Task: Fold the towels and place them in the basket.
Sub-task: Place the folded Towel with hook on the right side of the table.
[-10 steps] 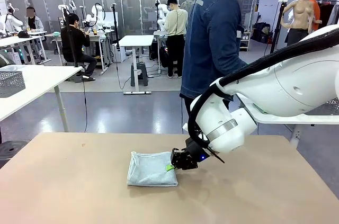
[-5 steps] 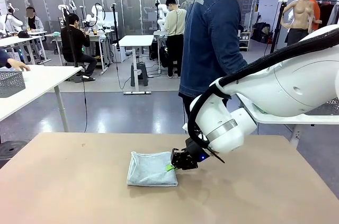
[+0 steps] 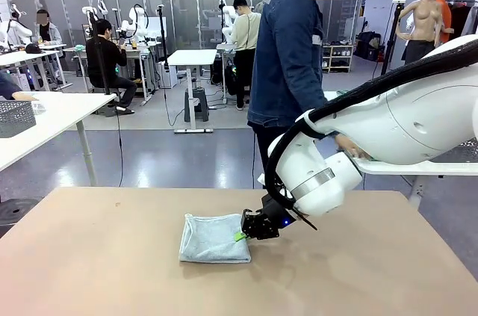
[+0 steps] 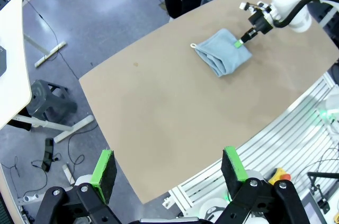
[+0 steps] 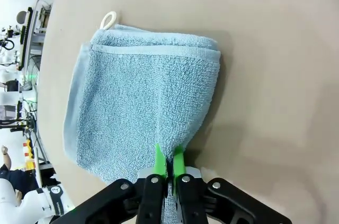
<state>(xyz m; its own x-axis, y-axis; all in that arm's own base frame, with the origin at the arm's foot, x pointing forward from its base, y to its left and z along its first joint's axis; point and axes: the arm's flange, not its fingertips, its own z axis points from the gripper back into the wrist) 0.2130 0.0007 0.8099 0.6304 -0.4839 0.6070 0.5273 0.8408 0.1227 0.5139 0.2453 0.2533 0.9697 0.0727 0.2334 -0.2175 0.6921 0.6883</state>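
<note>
Towel soft, limp, light; right end effector clamps its folded edge, left end effector apart; pinch all layers.

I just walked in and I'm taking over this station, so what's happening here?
The right tool is shut on the right edge of a folded pale blue towel lying on the tan table. The left tool hangs open high above the table, holding nothing. A person in a denim jacket stands at the far side, not touching the towel.
</note>
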